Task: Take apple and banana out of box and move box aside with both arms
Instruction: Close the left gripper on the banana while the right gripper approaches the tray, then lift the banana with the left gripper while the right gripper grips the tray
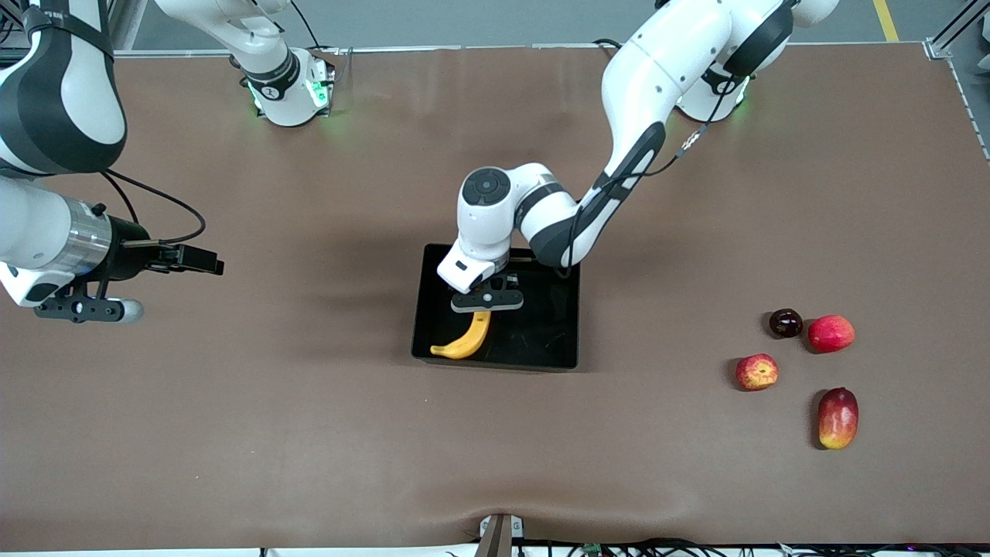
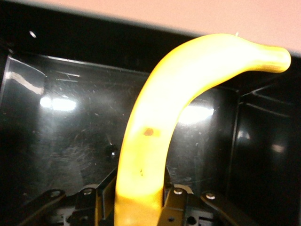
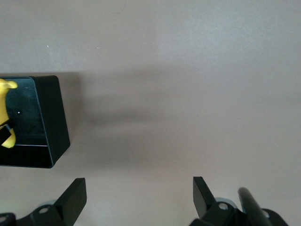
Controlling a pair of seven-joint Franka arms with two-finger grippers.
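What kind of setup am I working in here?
Likely a robotics lab bench: two arms bolted to a brown-covered table, a black tray with a banana, and cables along the edge.

- We see a wide bench (image 1: 309, 433) covered in a matte brown sheet, slightly rippled along the edge nearest the front camera.
- We see grey floor (image 1: 464, 19) above the bench's top edge, crossed by a yellow line (image 1: 886, 19).
- We notice a metal frame piece (image 1: 955, 31) at one upper corner.
- We see soft shadows and overhead light glare.
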